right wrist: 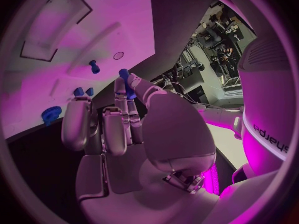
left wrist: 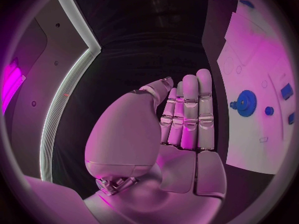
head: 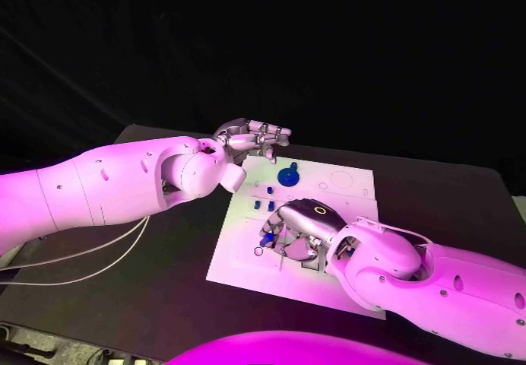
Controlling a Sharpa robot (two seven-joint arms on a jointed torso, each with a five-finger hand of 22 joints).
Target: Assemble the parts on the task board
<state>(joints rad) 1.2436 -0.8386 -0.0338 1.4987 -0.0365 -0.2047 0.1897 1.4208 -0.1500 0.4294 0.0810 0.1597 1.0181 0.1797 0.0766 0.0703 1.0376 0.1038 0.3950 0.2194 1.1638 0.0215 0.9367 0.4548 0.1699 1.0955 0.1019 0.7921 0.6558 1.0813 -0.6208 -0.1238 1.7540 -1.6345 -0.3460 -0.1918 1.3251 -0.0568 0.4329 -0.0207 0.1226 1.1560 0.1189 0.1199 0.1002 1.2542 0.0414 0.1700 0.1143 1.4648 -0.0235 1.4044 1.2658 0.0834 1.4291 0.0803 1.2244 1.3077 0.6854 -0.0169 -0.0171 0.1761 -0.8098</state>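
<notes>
The white task board (head: 247,266) lies in the middle of the black desk (head: 164,304). The right hand (head: 298,228) is over the near part of the board. In the right wrist view it pinches a small blue peg (right wrist: 127,82) between its thumb and a finger, while its other fingers (right wrist: 77,122) are bent. So I think the step now is to carry this peg to its hole and push it in. The left hand (head: 255,138) hangs over the far left edge of the board. It holds nothing, and its fingers (left wrist: 190,109) are straight and close side by side. A blue gear (head: 287,177) sits on the far part of the board, just beside the left hand. Some small blue parts (head: 263,204) lie between the gear and the right hand. One more blue peg (right wrist: 93,66) stands on the board near a round hole (right wrist: 118,56). Next, the right hand has to line the peg up right over a hole, keep it straight, and press down softly. If it tips, it may not go in.
</notes>
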